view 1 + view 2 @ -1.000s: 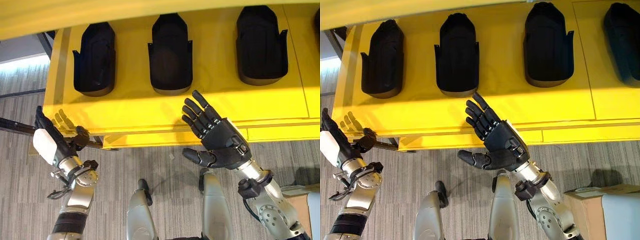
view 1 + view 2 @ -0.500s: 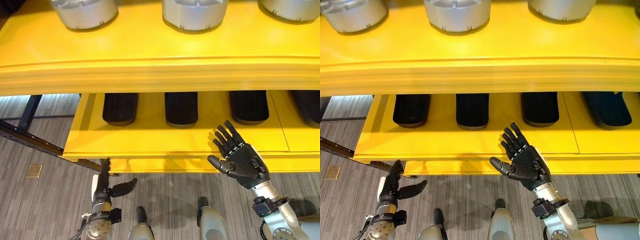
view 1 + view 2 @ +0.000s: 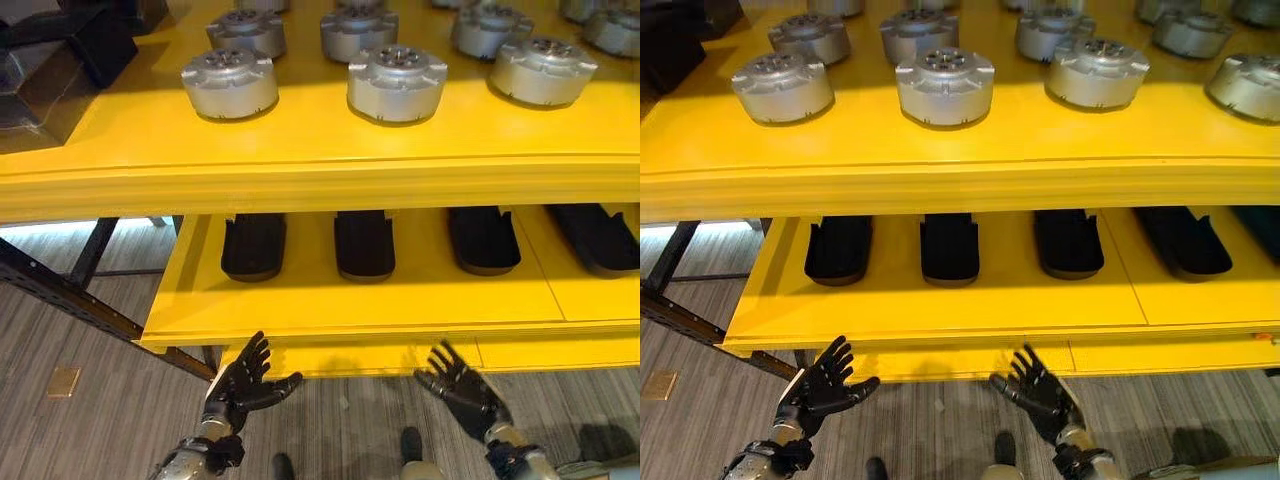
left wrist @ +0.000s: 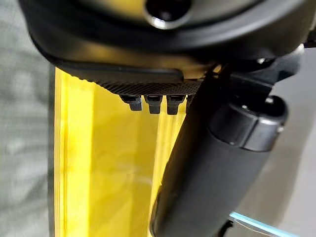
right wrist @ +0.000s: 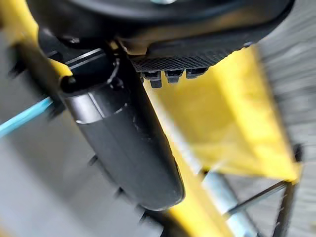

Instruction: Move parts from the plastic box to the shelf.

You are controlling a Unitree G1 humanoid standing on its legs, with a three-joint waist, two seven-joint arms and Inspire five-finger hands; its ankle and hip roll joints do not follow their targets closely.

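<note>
A yellow shelf (image 3: 300, 160) fills the upper half of the eye views, with several round silver metal parts (image 3: 397, 82) standing on its top board. On the lower yellow board (image 3: 400, 300) lie several long black moulded parts (image 3: 364, 244) in a row. My left hand (image 3: 240, 385) is low, just below the lower board's front edge, fingers spread and open, holding nothing. My right hand (image 3: 462, 390) is at the same height further right, also spread open and empty. In the wrist views each hand's thumb (image 4: 212, 173) shows against the yellow board (image 5: 222, 128).
A black box-like object (image 3: 60, 55) sits at the top board's left end. A dark metal frame bar (image 3: 90, 310) slants below the shelf on the left. Grey striped carpet (image 3: 70, 430) lies beneath. A small brown tile (image 3: 62, 381) is on the floor.
The camera has tilted up, so the top board with silver parts has come into view. Both hands have dropped lower in the picture, below the lower board's edge, still open.
</note>
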